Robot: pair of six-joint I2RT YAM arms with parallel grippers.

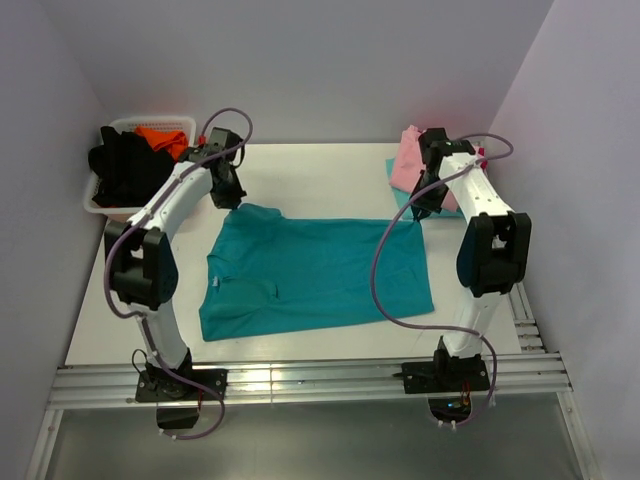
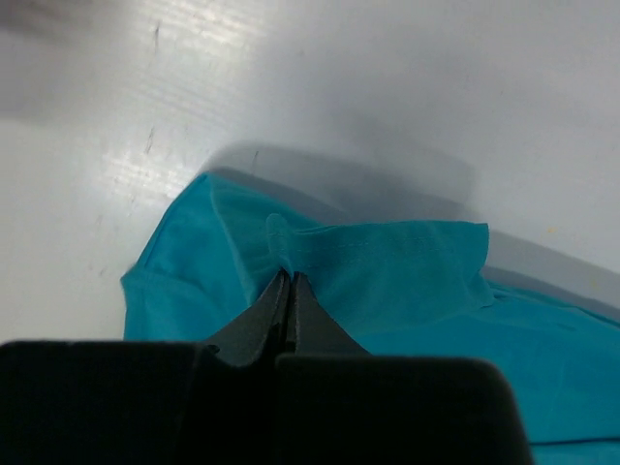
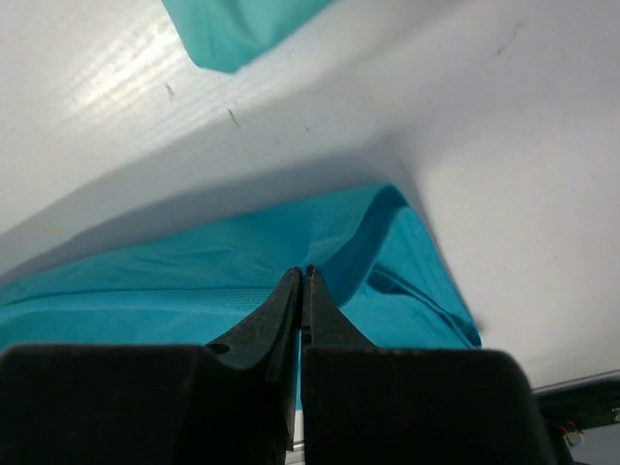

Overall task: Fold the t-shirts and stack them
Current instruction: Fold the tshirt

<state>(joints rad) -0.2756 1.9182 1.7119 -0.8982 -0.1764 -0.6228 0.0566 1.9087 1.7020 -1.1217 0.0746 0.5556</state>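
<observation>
A teal t-shirt [image 1: 315,275] lies spread across the middle of the table, its far edge raised. My left gripper [image 1: 237,203] is shut on the shirt's far left corner, and the left wrist view shows the cloth [image 2: 387,271] bunched at the closed tips [image 2: 291,276]. At the far right corner, my right gripper [image 1: 417,215] is shut on the cloth [image 3: 194,281], which is pinched at its tips [image 3: 303,271] and lifted off the table. A folded pink t-shirt [image 1: 406,158] rests on a folded pale aqua one [image 1: 400,192] at the back right. A corner of that aqua t-shirt [image 3: 237,29] shows in the right wrist view.
A white basket [image 1: 100,200] holding black and orange clothes stands at the back left. White walls close in the table at the back and sides. A metal rail [image 1: 300,380] carrying the arm bases runs along the near edge.
</observation>
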